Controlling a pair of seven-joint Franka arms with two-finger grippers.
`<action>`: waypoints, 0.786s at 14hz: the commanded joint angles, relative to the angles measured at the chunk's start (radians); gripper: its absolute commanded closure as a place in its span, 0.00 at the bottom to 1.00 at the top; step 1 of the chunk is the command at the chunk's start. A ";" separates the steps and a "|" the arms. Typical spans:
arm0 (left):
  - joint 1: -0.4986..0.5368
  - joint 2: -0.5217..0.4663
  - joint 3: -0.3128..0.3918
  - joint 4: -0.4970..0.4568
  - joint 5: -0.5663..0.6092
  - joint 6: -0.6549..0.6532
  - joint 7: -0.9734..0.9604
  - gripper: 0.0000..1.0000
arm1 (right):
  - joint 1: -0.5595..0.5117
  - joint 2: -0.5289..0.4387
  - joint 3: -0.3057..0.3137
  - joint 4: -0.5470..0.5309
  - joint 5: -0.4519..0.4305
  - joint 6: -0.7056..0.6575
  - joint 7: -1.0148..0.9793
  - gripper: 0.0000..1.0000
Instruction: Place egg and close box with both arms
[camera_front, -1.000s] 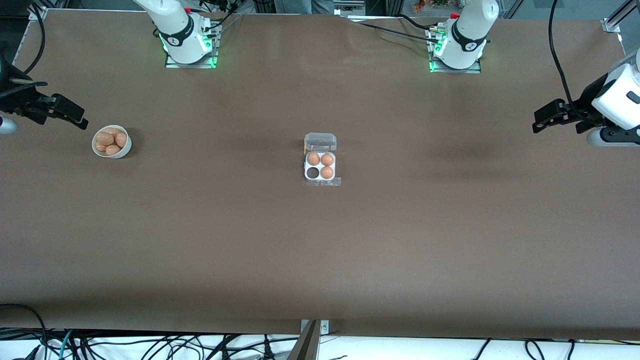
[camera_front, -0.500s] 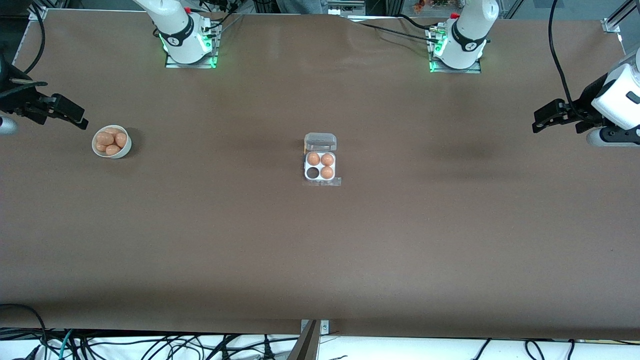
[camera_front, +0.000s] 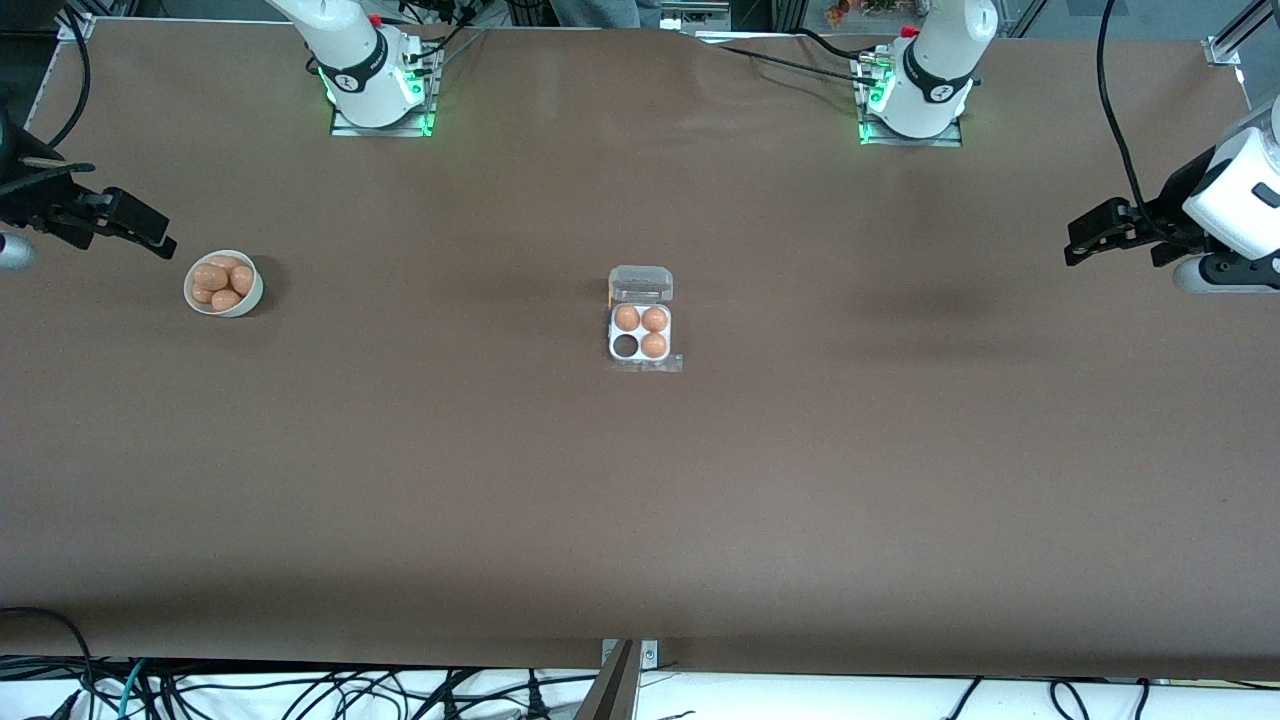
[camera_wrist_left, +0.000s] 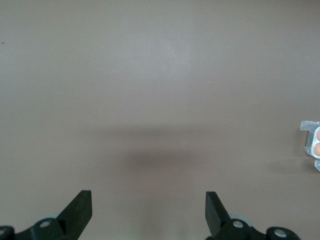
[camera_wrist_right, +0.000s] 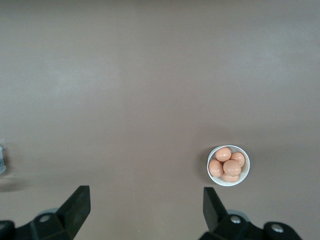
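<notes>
You have two white arms with black joint bands on green-lit bases (camera_front: 380, 105), black cables trailing off them. Each ends in a black two-finger gripper: left gripper (camera_wrist_left: 148, 210), right gripper (camera_wrist_right: 146, 207).

Clear plastic box (camera_front: 640, 320), matt brown table (camera_front: 640, 500)

Open box (camera_front: 640, 332) (3 eggs), mid-table

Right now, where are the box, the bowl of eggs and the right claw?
box (camera_front: 640, 332), front view, on its tray between the eggs.
bowl (camera_front: 252, 292), front view, on its white rim.
right claw (camera_wrist_right: 146, 206), right wrist view, midway between its open fingertips.
</notes>
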 joint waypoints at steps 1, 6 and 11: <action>-0.001 0.006 0.002 0.021 -0.017 -0.017 0.011 0.00 | -0.002 -0.007 -0.002 -0.003 0.017 -0.006 -0.018 0.00; -0.001 0.006 0.000 0.021 -0.017 -0.017 0.011 0.00 | -0.002 -0.007 -0.002 -0.003 0.017 -0.008 -0.018 0.00; -0.001 0.006 0.000 0.021 -0.017 -0.017 0.011 0.00 | -0.010 0.023 -0.014 -0.010 0.017 -0.008 -0.021 0.00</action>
